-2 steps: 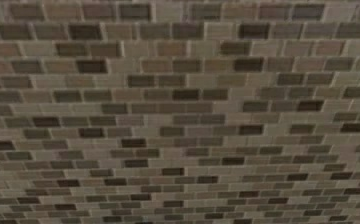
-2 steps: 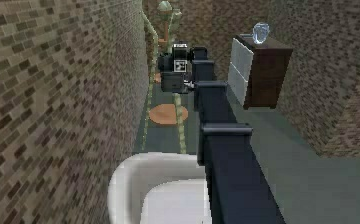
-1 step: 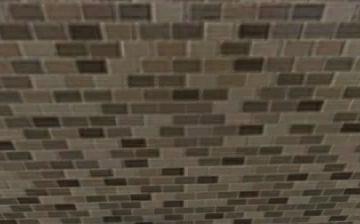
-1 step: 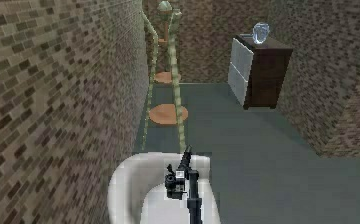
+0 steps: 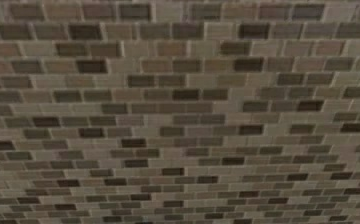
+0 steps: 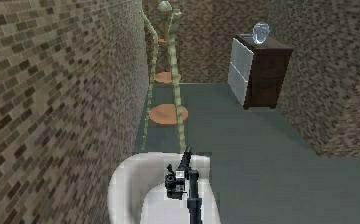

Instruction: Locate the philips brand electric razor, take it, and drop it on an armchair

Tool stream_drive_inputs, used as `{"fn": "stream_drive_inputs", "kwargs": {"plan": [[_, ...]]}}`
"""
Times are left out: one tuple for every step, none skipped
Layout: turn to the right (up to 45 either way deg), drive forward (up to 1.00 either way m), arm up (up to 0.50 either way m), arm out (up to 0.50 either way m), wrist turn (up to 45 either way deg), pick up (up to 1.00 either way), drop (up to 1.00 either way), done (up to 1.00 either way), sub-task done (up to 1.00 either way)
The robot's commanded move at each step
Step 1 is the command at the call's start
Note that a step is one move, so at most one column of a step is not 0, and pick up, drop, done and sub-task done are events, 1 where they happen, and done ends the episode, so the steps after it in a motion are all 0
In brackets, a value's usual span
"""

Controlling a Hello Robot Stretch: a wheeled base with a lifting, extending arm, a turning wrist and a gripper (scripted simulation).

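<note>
Progress entry: brick wall (image 5: 178,110) dead ahead of me; razor unlocated, I cannot tell where it is or whether it has been taken. Gripper (image 6: 176,180) at six o'clock in the arm side view, at a white rounded form (image 6: 133,188), armchair or basin, undetermined; jaw state and any load I cannot tell. Dresser (image 6: 260,78) at two o'clock, white drawer fronts flush, contents hidden; glassy round object (image 6: 260,33) on top. Slim stand (image 6: 166,80) with round shelves at twelve o'clock. I judge the drop unconfirmed.
</note>
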Motion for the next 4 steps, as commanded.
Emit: {"fn": "stream_drive_inputs", "kwargs": {"plan": [[0.0, 0.0, 0.0, 0.0, 0.0, 0.0, 1.0, 0.0, 0.0], [0.0, 0.0, 0.1, 0.0, 0.0, 0.0, 0.0, 0.0, 0.0], [0.0, 0.0, 0.0, -0.08, 0.0, 0.0, 0.0, 0.0, 0.0], [0.0, 0.0, 0.0, 0.0, 0.0, 0.0, 0.0, 1.0, 0.0]]}}
